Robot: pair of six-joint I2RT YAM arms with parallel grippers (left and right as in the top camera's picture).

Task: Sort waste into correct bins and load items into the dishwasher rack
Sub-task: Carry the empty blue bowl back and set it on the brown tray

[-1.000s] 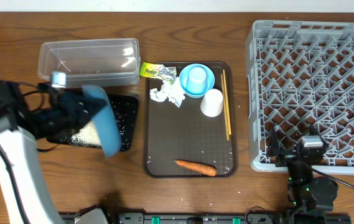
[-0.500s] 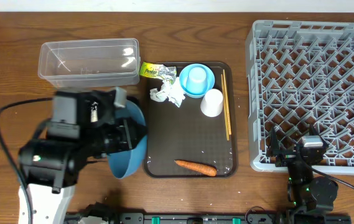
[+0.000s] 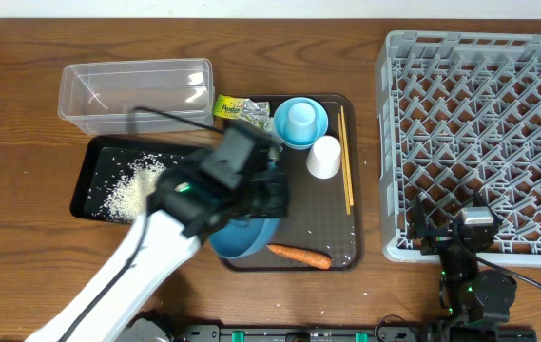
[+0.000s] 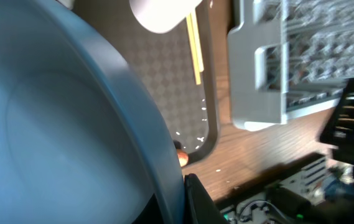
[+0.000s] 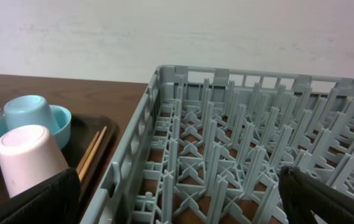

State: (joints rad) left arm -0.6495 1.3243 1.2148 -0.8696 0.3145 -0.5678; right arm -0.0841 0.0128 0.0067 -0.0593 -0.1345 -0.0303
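Left claw (image 4: 180, 191): clamped on the rim of the big blue bowl (image 3: 241, 239), with one dark finger showing on the outside.
Big blue bowl: held over the near left corner of the brown tray (image 3: 318, 218), just beside the carrot (image 3: 299, 255).
Right claw (image 5: 177, 202): fingers spread wide with nothing in them, at the near edge of the grey rack (image 3: 479, 114).
Rice (image 3: 129, 188): scattered in the black tray (image 3: 99, 152) on the bench (image 3: 13, 114).

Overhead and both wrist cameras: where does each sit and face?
Overhead: above the table, looking straight down; left arm over the brown tray, right arm by the rack.
Left wrist: tight against the wide blue bowl, facing the rack; both fingers show.
Right wrist: low, looking across the rack; fingers frame the bottom.
Both wrist views share the whitish cup.
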